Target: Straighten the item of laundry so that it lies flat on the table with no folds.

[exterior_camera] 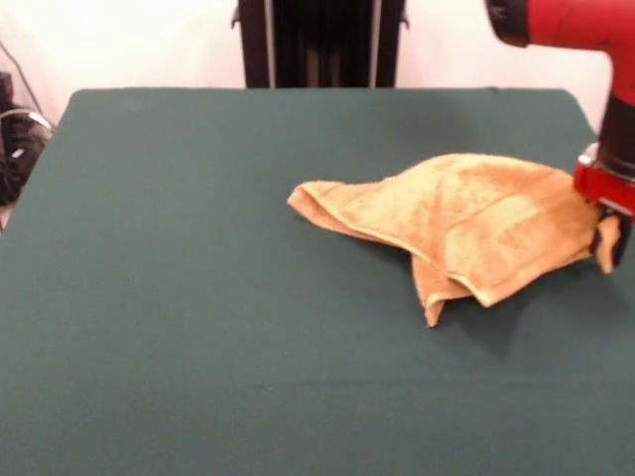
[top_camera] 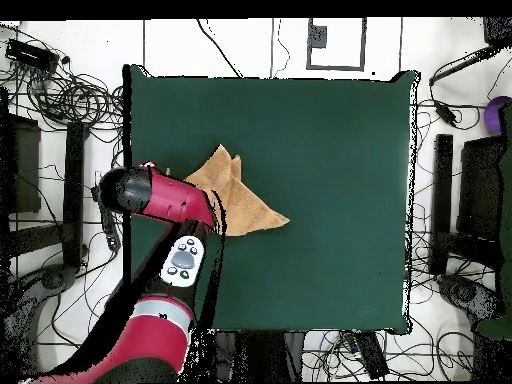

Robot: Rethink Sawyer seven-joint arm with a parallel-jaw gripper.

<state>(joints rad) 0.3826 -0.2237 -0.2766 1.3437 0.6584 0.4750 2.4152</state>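
Observation:
The golden-tan towel (exterior_camera: 466,213) lies crumpled and folded over itself on the right half of the dark green table (exterior_camera: 198,297). One flap points toward the table's middle, another hangs toward the front. My gripper (exterior_camera: 607,238) is at the towel's right end, shut on its edge, which is slightly raised. In the overhead view the towel (top_camera: 240,195) shows as a folded triangle near the table's (top_camera: 330,150) left side. The red arm (top_camera: 160,195) covers the towel's left part and hides the gripper. No tag shows.
The gripper is close to the table's right edge in the front view. The black pedestal (exterior_camera: 317,40) stands behind the far edge. Cables and black gear (exterior_camera: 15,139) lie off the left side, and cables (top_camera: 60,90) ring the table in the overhead view.

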